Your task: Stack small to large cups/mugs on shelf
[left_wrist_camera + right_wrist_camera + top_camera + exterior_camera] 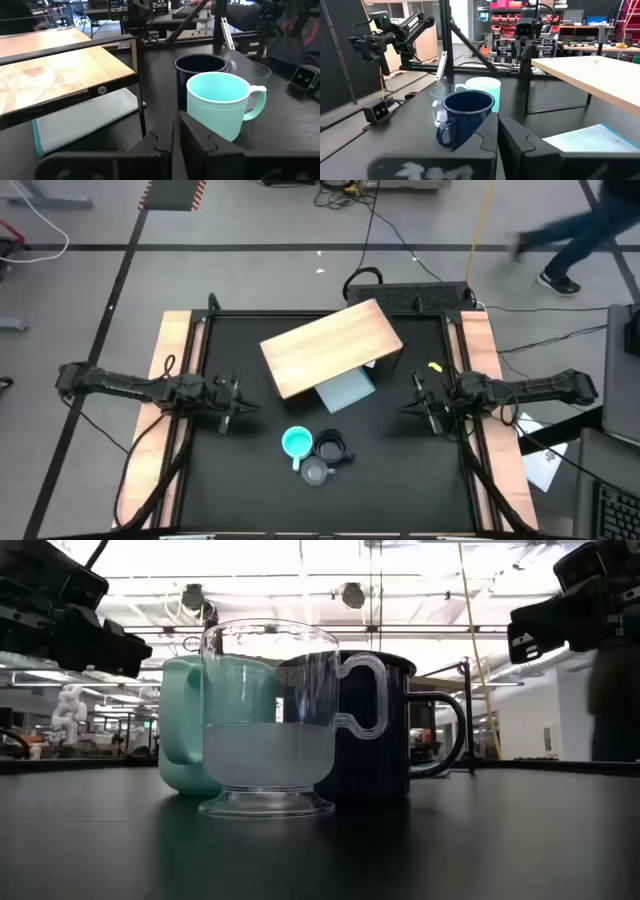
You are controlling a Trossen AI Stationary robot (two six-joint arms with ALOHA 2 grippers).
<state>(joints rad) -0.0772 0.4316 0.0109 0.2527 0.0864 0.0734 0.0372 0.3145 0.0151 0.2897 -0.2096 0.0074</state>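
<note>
Pressed-together jaws are shown on the left gripper [232,412] at nine o'clock and the right gripper [421,404] at three, both empty, above the black table [400,470]. Concrete floor surrounds it. At six o'clock, the small clear glass cup [314,472], turquoise handled mug [296,444] and dark handled mug [331,448] stand upright, touching. The light wooden shelf [330,346] lies at twelve, its length running eight to two.

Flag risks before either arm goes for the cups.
1. The glass cup, turquoise mug and black mug stand bunched together, so fingers entering for one may well knock its neighbours.
2. The clear glass is hard to see and light, so it could tip.
3. The shelf sits skewed, which could throw off placement.
</note>
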